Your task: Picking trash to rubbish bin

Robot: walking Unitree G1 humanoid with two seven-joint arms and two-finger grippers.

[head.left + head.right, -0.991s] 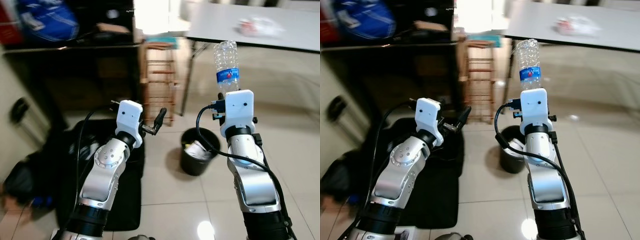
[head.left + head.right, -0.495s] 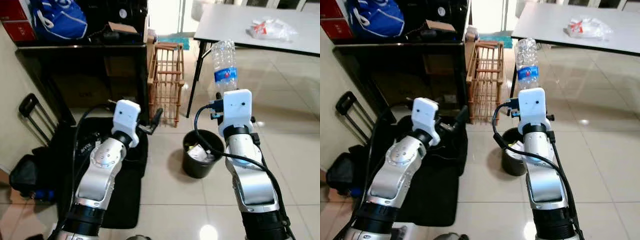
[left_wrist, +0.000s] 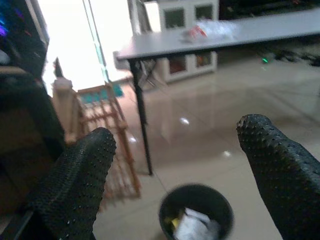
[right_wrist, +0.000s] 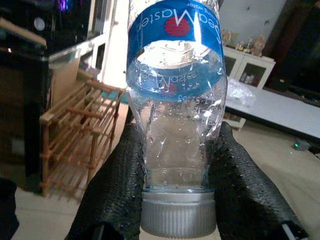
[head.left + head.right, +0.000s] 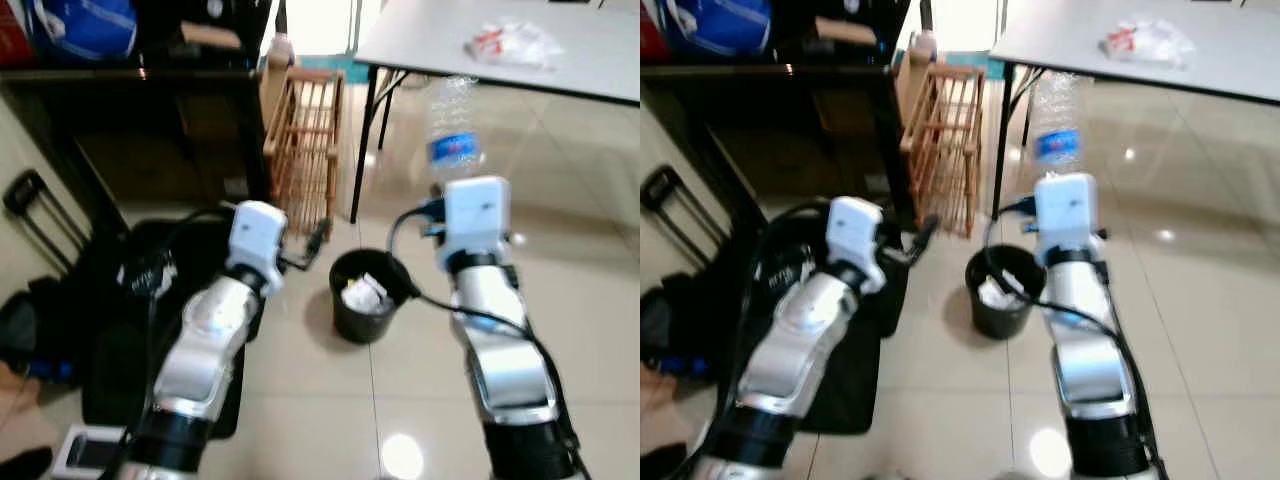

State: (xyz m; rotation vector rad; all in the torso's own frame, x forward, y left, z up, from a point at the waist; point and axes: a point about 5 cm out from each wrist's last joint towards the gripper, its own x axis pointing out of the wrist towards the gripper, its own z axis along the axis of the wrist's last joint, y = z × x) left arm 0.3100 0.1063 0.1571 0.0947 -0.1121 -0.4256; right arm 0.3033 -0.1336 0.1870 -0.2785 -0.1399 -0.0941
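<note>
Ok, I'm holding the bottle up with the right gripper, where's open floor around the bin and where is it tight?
Bare tile lies right of the rubbish bin, under and past the grey table. Nearer the robot, the floor between its arms is bare too. Left of the bin it is crowded: a black bag and a wooden rack. The right gripper grips the bottle; the left gripper is open.

I stand in a lived-in room of a home, on glossy cream floor tiles (image 5: 590,300) that mirror the daylight from a bright doorway (image 3: 107,40). A grey folding table (image 5: 560,60) on black legs carries a crumpled plastic bag (image 5: 505,42). Beside it is a small wooden slatted rack (image 5: 305,140), then a dark shelf unit (image 5: 130,110) with a blue bag (image 5: 80,25) on top. A black mat (image 5: 120,350) and a suitcase handle (image 5: 30,205) lie near the wall, and a small black rubbish bin (image 5: 362,295) sits on the tiles. White cabinets (image 3: 187,20) line the far wall.
</note>
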